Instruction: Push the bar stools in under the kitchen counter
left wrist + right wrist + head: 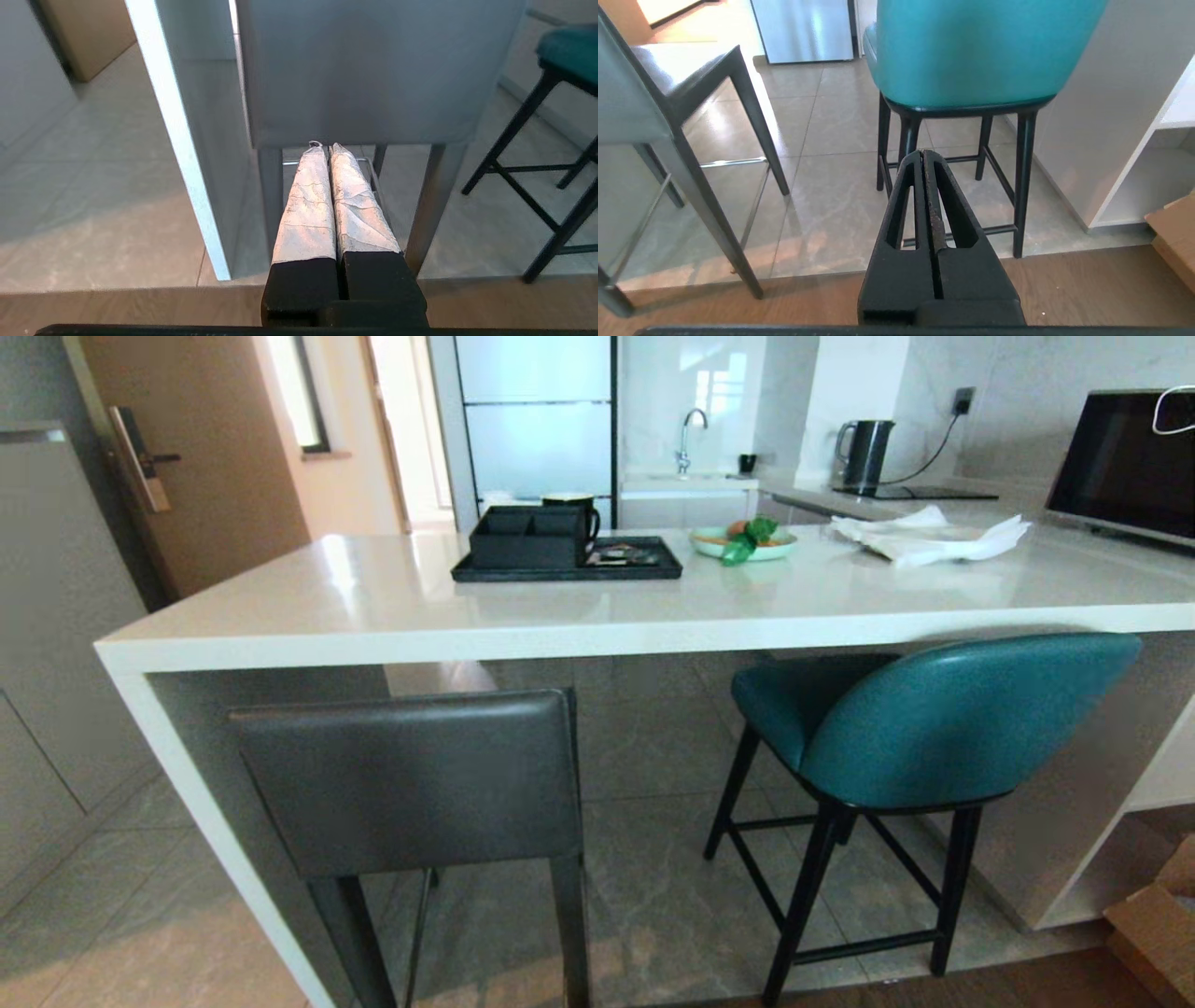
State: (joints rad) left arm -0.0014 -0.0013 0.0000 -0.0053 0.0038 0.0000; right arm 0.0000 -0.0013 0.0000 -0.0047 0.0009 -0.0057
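Left gripper (327, 148), fingers pressed together, points straight ahead at the grey stool (364, 70) backrest; right gripper (923, 156), likewise closed, faces the teal stool (971, 51).

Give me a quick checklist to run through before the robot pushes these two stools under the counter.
1. Left gripper shut for pushing: ok.
2. Right gripper shut: ok.
3. Left gripper lined up behind grey stool back: ok; contact: cannot tell.
4. Right gripper lined up behind teal stool: ok, aimed low at its legs, not touching.
5. Floor under counter free ahead of both stools: ok.
6. Grey stool clear of counter end panel: cannot tell, looks close.
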